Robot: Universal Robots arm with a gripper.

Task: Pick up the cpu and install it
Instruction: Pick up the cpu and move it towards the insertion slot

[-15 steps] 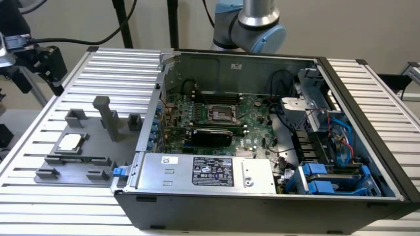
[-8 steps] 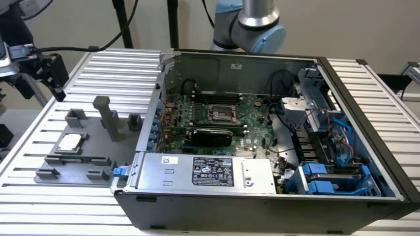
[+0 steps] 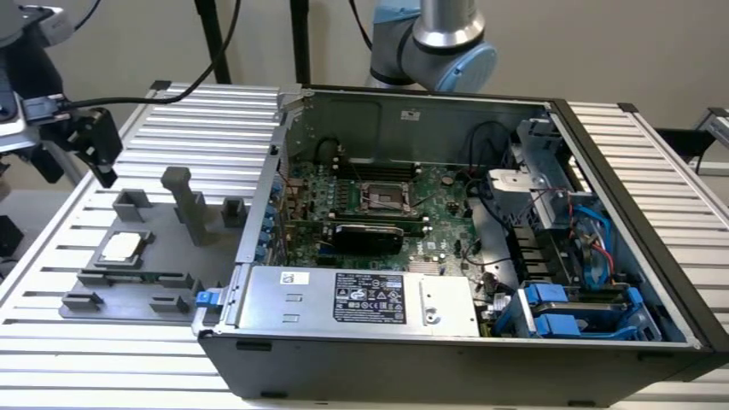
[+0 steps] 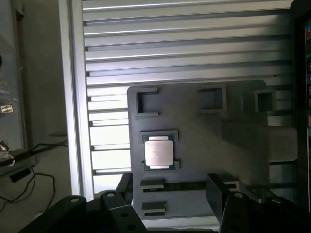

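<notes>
The cpu, a small silvery square chip, lies flat in a recess of the grey fixture plate. The plate lies outside the computer case, on the exterior view's left. My gripper hangs above the slatted table, well above the cpu and toward the back of the fixture. It is open, with both dark fingers wide apart and nothing between them. The dark square socket sits on the green motherboard inside the open case.
Grey upright blocks rise from the fixture plate right beside the cpu. The case walls, power supply, cables and blue drive bays crowd around the motherboard. The arm's base stands behind the case. The slatted aluminium table surrounds everything.
</notes>
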